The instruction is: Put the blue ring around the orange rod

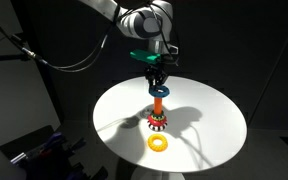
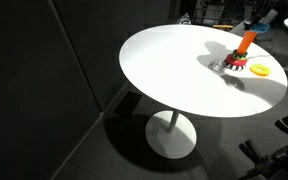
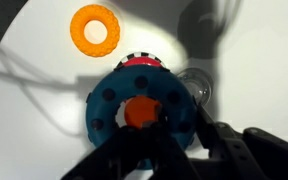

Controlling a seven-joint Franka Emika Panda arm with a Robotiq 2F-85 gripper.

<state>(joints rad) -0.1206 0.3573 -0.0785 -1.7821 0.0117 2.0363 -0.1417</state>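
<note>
The blue ring [image 3: 106, 105] is held level in my gripper [image 3: 179, 125], whose fingers are shut on its rim. The orange rod [image 3: 139, 111] shows through the ring's centre hole in the wrist view. In an exterior view the ring [image 1: 158, 90] sits at the top end of the upright rod [image 1: 158, 106], under my gripper [image 1: 156, 76]. The rod rises from the round red, green and white ridged base [image 1: 157, 123] on the white table [image 1: 209, 120]. The rod [image 2: 246, 42] and its base [image 2: 234, 62] also show at the table's far side.
A yellow-orange ring [image 1: 160, 143] lies flat on the table beside the base; it also shows in the wrist view [image 3: 94, 30] and in an exterior view [image 2: 259, 70]. The round table stands on a single pedestal [image 2: 171, 135]. The surroundings are dark.
</note>
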